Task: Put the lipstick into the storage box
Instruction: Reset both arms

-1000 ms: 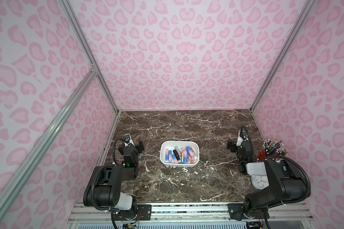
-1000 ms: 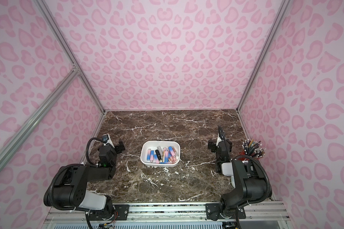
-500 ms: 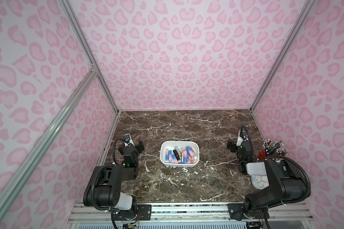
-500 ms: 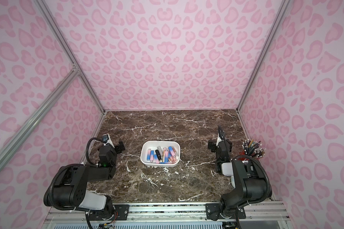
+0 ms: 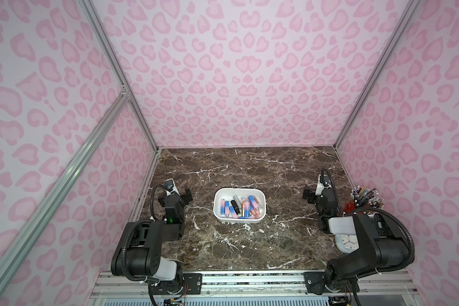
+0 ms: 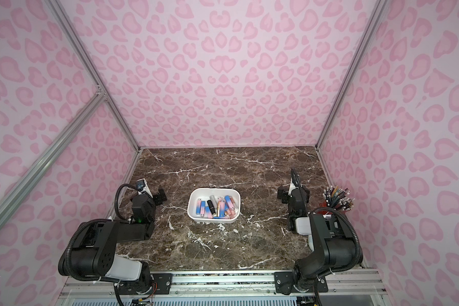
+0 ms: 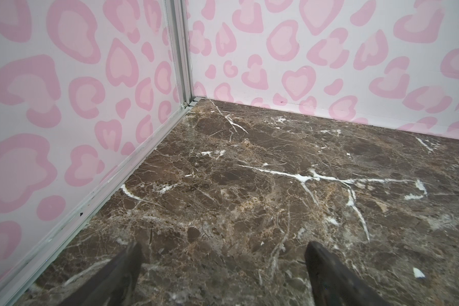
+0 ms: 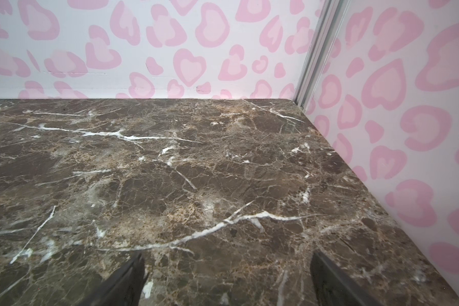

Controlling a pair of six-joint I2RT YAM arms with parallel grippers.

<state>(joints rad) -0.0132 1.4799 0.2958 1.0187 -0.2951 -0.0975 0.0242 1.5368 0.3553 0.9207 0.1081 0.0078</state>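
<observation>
Nothing has moved since the earlier frames. The lipsticks (image 5: 245, 208), roughly eight tubes too jumbled to count surely, all lie in the one white storage box (image 5: 237, 220) at the middle of the marble table (image 5: 249, 169). The left gripper (image 7: 223, 265) and right gripper (image 8: 225, 273) both gape wide and empty, well apart from it on either side. One red cup (image 5: 351, 207) holds pencils (image 5: 363, 194) beside the right arm.

A: What stands on the brown, white-veined marble tabletop (image 5: 249, 169)?
B: At its right edge, a red cup (image 5: 351, 205) bristling with coloured pencils (image 5: 365, 196), close to the pink-spotted wall (image 5: 421, 159).
A: Anything else?
B: A small white clock (image 5: 347, 242), nearer the front, partly hidden.
</observation>
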